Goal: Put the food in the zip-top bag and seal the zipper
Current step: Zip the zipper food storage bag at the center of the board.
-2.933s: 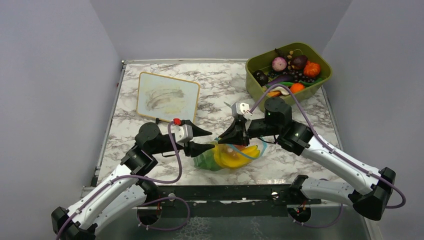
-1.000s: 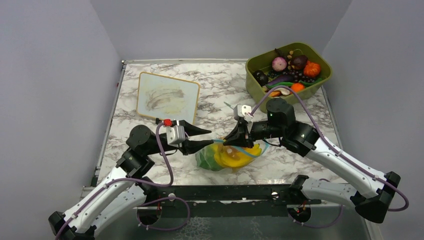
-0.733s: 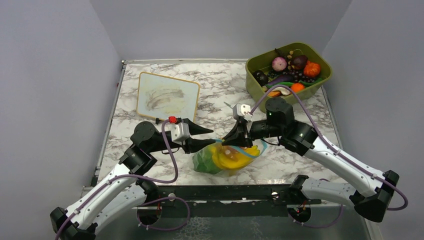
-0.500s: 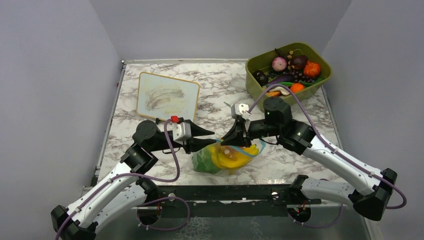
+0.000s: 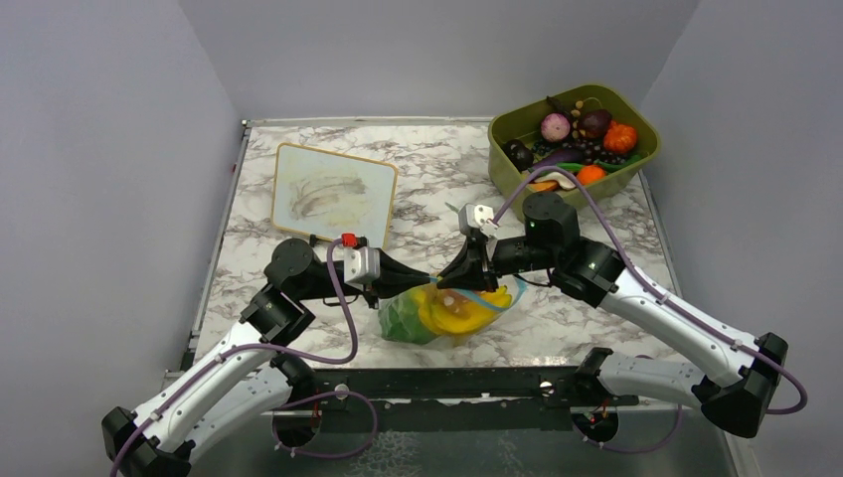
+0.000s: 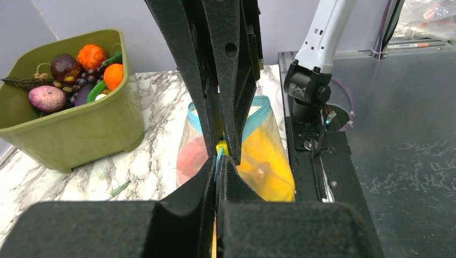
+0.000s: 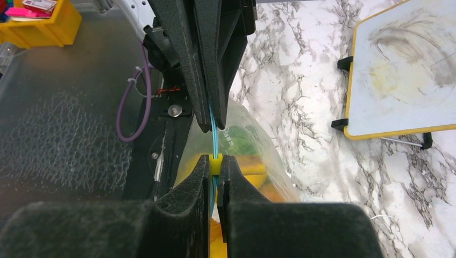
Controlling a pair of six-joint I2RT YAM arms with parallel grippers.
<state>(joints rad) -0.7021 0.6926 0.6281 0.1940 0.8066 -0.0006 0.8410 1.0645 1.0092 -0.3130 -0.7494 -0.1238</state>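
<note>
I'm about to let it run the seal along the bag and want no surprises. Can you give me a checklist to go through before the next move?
1. Toy food inside the clear soft plastic pouch: ok; green, yellow and orange pieces show through it.
2. Left fingers closed on the thin teal-blue strip at the pouch's mouth: ok.
3. Right fingers closed on the same strip, close beside the left ones: ok.
4. Strip pressed together along its whole length: not ok; beyond the right fingers its two sides look spread apart.
5. Olive-green plastic tub and wood-framed white board lying apart from the pouch: ok.
</note>
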